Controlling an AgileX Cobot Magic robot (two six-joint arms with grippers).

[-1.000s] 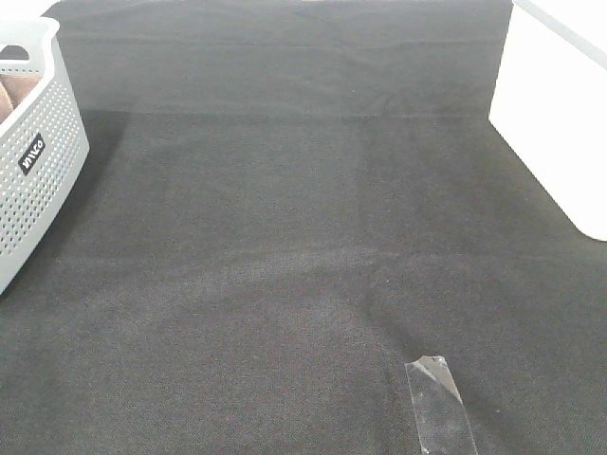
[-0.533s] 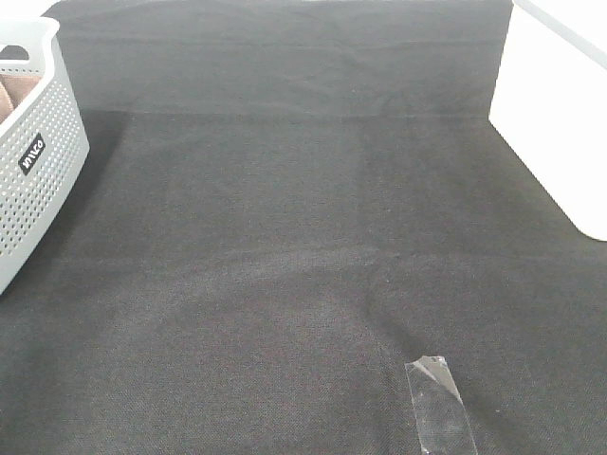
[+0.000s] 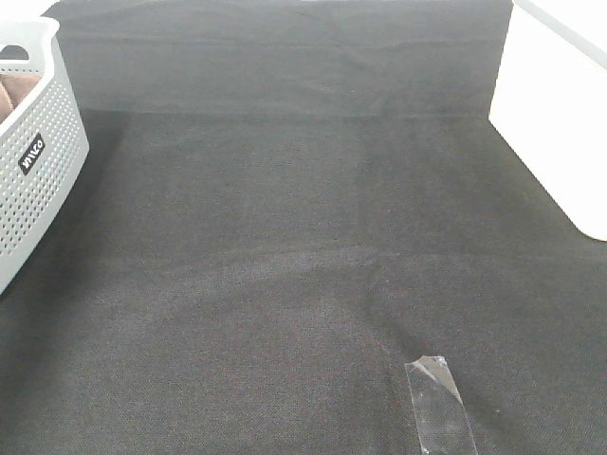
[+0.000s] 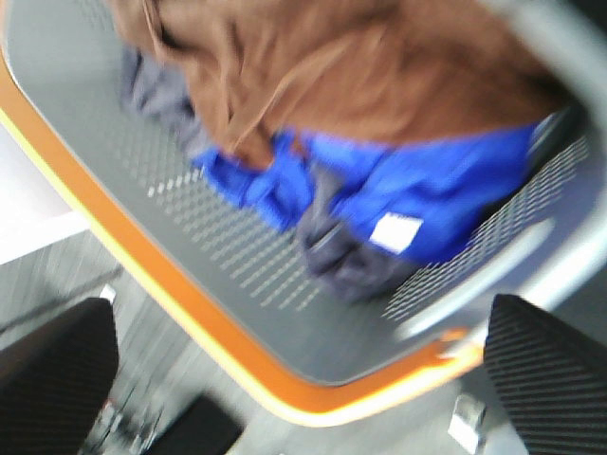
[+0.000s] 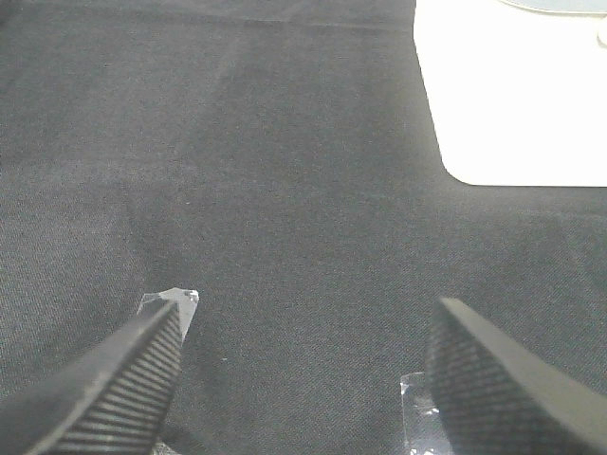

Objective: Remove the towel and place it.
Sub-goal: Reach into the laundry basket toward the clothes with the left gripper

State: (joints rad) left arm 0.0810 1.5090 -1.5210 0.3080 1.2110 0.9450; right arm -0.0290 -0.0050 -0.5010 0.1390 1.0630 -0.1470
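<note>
**Left gripper open above the basket, towel below**

No movement overhead since a second ago: same basket, same tape. Left gripper point(image 4: 299, 308) spread wide, gripping nothing, blurred in its wrist view. Beneath it, inside the perforated grey basket point(image 4: 190, 237) with an orange rim point(image 4: 142, 256): the towel point(image 4: 379, 66), rumpled and brown, clear of both fingers, lying over a blue cloth point(image 4: 436, 190) with a white tag point(image 4: 395, 232) and beside a grey cloth point(image 4: 341, 261). Right gripper point(image 5: 313, 308) likewise spread and holding nothing, well above the black table cloth point(image 5: 237, 171), clear tape point(image 5: 171, 299) by one finger. Overhead, neither gripper in frame. Basket point(image 3: 43, 180) at the left edge, a brown sliver of towel point(image 3: 11, 95) inside. Tape point(image 3: 438, 403) at lower right, white surface point(image 3: 550, 114) at upper right.
</note>
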